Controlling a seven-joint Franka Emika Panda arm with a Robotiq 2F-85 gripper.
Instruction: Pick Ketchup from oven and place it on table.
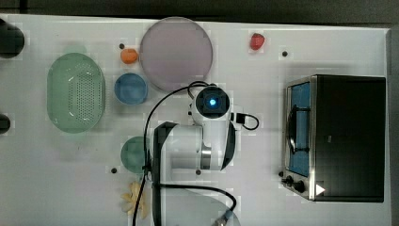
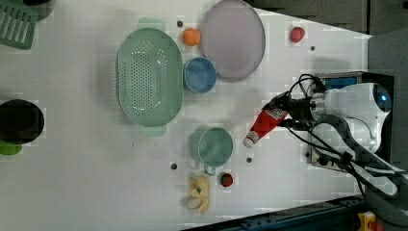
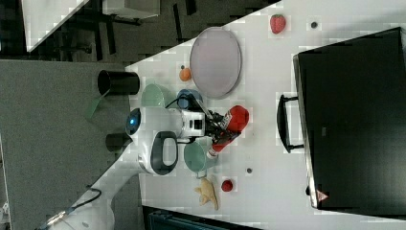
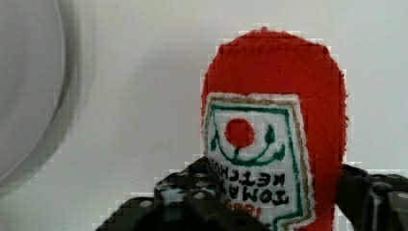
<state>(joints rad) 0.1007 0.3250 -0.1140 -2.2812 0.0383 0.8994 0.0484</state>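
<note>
Over the white tabletop (image 2: 86,183), well clear of the closed oven (image 1: 348,136), the hand (image 2: 285,115) gripped the ketchup bottle (image 2: 263,123), cap tilted downward, apparently mid-placement; next it would need lowering and releasing.

green cup (image 2: 215,147) beside, table (image 2: 86,183) beyond cluttered
</note>
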